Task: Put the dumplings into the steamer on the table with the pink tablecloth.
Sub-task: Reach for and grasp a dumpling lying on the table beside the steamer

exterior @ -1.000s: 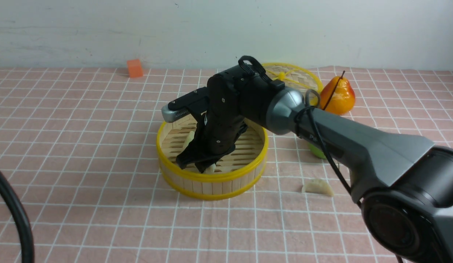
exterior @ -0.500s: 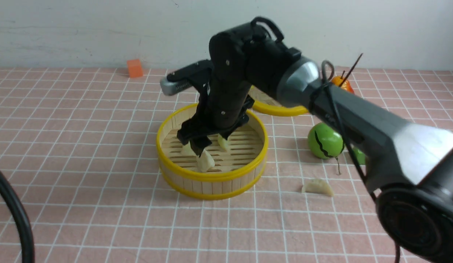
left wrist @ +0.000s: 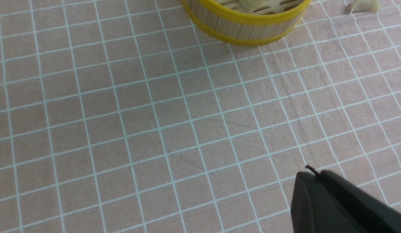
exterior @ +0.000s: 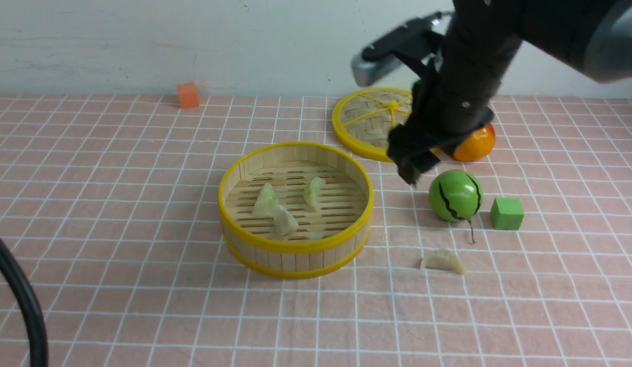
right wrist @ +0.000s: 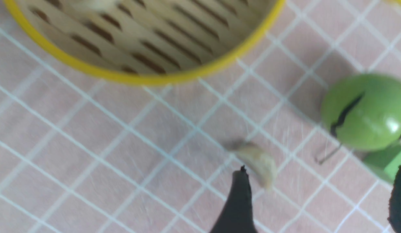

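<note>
**Front view.** The steamer (exterior: 295, 248) is a round, shallow bamboo basket with yellow rims and a slatted floor. It stands mid-worktop on the pink tablecloth (exterior: 117, 204), which is ruled with thin white squares. Three dumplings (exterior: 284, 221), small translucent cream-green crescents, lie on its floor, two of them close together. The fourth dumpling (exterior: 442, 261) lies on the cloth at 4 o'clock of the steamer, well apart from it, near the green ball (exterior: 455, 195).

The right gripper (exterior: 415, 163) hangs raised at 2 o'clock of the steamer. Its jaws are spread wide and empty, with the fourth dumpling near its 6 o'clock.

**Left wrist view.** The left gripper (left wrist: 317, 181) shows as one dark tip over bare cloth, closed on nothing and well apart from the steamer.
</note>
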